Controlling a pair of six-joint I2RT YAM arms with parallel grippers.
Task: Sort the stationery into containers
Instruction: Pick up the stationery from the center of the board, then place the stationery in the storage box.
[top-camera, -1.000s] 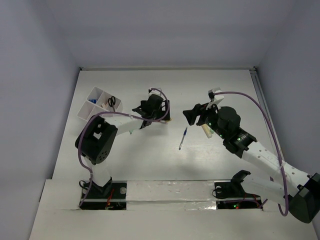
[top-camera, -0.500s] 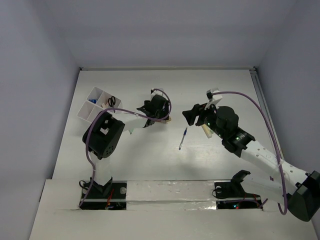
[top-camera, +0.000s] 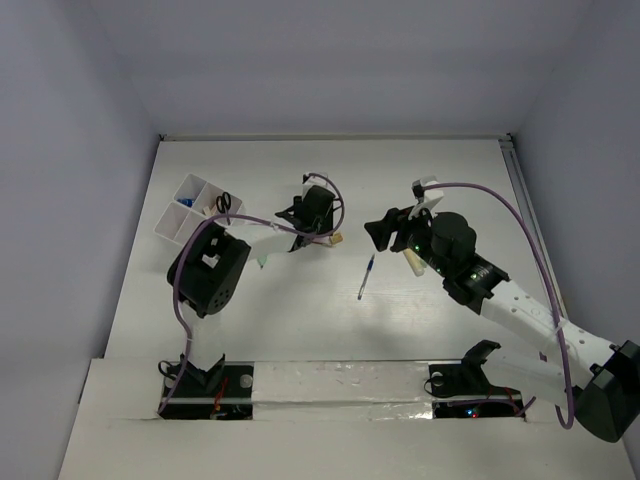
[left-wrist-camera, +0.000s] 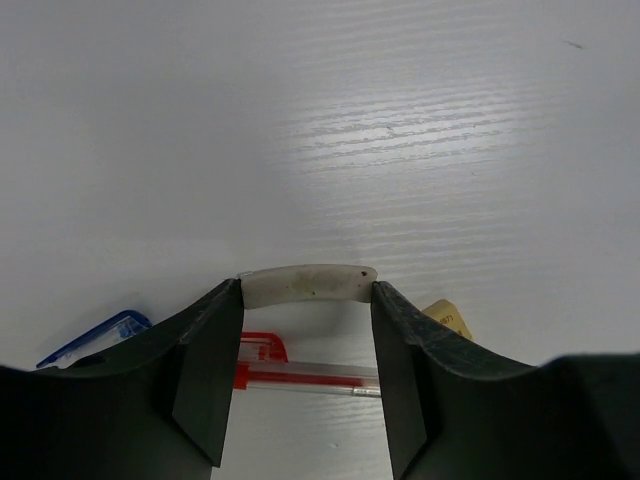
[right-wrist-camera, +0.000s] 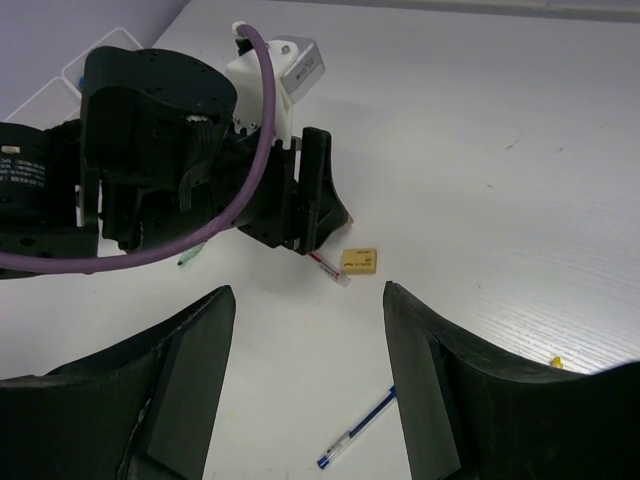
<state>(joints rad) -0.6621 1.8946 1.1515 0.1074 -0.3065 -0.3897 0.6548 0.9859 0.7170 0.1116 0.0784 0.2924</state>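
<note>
My left gripper (left-wrist-camera: 307, 290) pinches a pale off-white eraser (left-wrist-camera: 308, 282) end to end, and the eraser bows between the fingertips. Under the jaws lies the thin red pen (left-wrist-camera: 300, 376), with a tan eraser (left-wrist-camera: 447, 318) to the right and a blue-and-white item (left-wrist-camera: 95, 338) to the left. From above, this gripper (top-camera: 312, 222) is at mid-table, right of the white organiser box (top-camera: 195, 210) that holds the black-handled scissors (top-camera: 224, 204). My right gripper (right-wrist-camera: 308, 292) hangs open and empty above the table, with the blue pen (right-wrist-camera: 357, 438) lying below its jaws.
The tan eraser (right-wrist-camera: 359, 261) and red pen (right-wrist-camera: 330, 268) lie just beyond the left gripper's fingers. A pale green marker (right-wrist-camera: 190, 259) pokes out under the left arm. A cream piece (top-camera: 410, 262) sits beside the right arm. The table's right edge has a rail (top-camera: 520, 190).
The left jaws have closed in onto the pale eraser, and the left arm has shifted slightly right. The right arm has barely moved.
</note>
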